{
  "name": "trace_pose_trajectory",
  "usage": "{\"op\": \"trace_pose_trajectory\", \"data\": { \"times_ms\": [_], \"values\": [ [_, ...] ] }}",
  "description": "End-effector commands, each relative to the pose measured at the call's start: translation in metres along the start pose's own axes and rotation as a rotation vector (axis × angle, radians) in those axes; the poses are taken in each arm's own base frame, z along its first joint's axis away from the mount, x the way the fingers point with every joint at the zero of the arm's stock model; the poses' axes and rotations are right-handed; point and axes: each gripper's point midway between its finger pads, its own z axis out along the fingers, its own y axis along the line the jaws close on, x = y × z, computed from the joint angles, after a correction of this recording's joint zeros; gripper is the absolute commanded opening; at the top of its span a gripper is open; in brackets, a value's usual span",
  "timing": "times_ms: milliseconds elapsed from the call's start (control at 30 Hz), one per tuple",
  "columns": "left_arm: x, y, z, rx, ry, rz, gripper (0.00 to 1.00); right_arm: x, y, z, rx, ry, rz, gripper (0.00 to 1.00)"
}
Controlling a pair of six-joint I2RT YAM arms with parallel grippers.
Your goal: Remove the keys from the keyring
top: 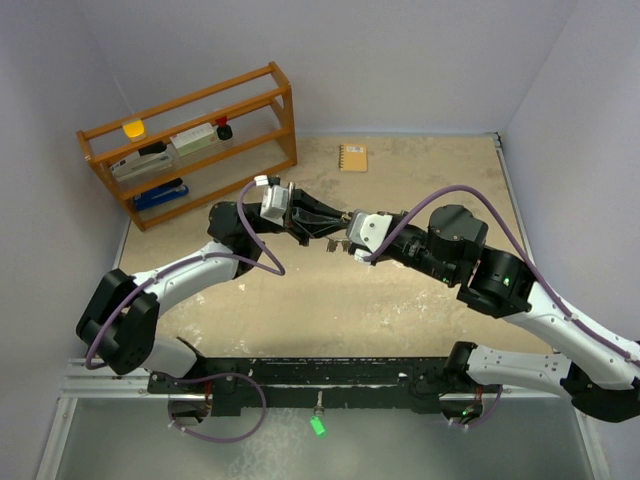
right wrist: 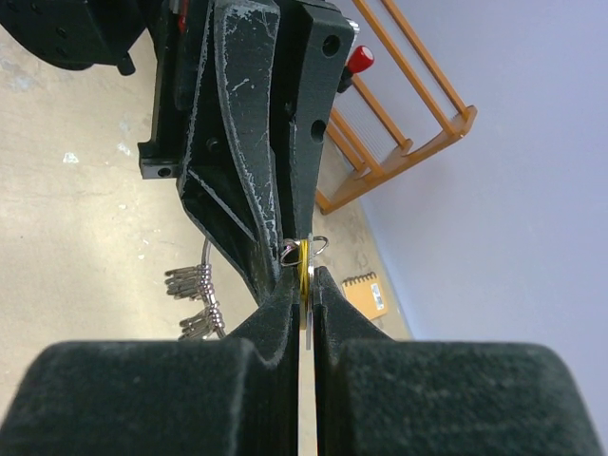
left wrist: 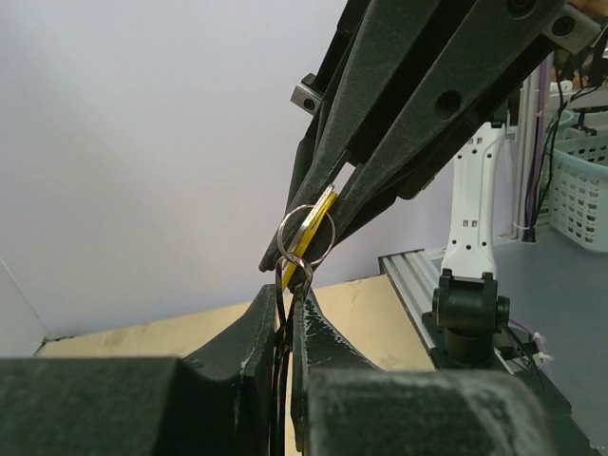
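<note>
Both grippers meet above the middle of the table. My right gripper [right wrist: 304,281] is shut on a yellow-headed key [right wrist: 303,269], held edge-on with a silver blade beside it. A small silver ring [left wrist: 306,233] loops through that key's head. My left gripper [left wrist: 288,290] is shut on the thin wire of the keyring [right wrist: 204,255], right below the small ring. Several plain silver keys [right wrist: 193,285] hang from the wire under the left fingers [right wrist: 249,171]. From above, the left gripper [top: 320,231] and right gripper [top: 343,240] are tip to tip.
An orange wooden rack [top: 190,140] with small items stands at the back left. A small orange notebook [top: 352,157] lies at the back centre. White walls close in on both sides of the tan tabletop [top: 330,300].
</note>
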Motion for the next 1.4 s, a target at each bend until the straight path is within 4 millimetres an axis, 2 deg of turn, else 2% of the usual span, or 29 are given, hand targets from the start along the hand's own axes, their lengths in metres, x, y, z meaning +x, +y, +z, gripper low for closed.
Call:
{"op": "trace_pose_trajectory", "data": {
  "times_ms": [0, 133, 267, 500, 800, 1200, 1367],
  "values": [
    [0.015, 0.002, -0.001, -0.006, 0.089, 0.021, 0.00, -0.054, -0.059, -0.028, 0.213, -0.185, -0.021, 0.00],
    [0.021, 0.006, -0.005, -0.032, 0.142, 0.048, 0.00, -0.056, -0.060, -0.030, 0.217, -0.195, -0.023, 0.00],
    [0.037, 0.012, -0.014, -0.072, 0.228, 0.067, 0.00, -0.057, -0.061, -0.031, 0.219, -0.200, -0.025, 0.00],
    [0.055, 0.040, -0.033, -0.241, 0.370, 0.129, 0.00, -0.057, -0.062, -0.033, 0.221, -0.195, -0.024, 0.00],
    [0.042, 0.085, -0.057, -0.545, 0.398, 0.177, 0.00, -0.055, -0.062, -0.035, 0.231, -0.188, -0.019, 0.00],
    [0.059, 0.082, -0.068, -0.536, 0.472, 0.206, 0.00, -0.051, -0.065, -0.034, 0.250, -0.171, -0.021, 0.00],
    [0.073, 0.089, -0.083, -0.585, 0.549, 0.214, 0.00, -0.052, -0.067, -0.035, 0.256, -0.172, -0.022, 0.00]
  ]
}}
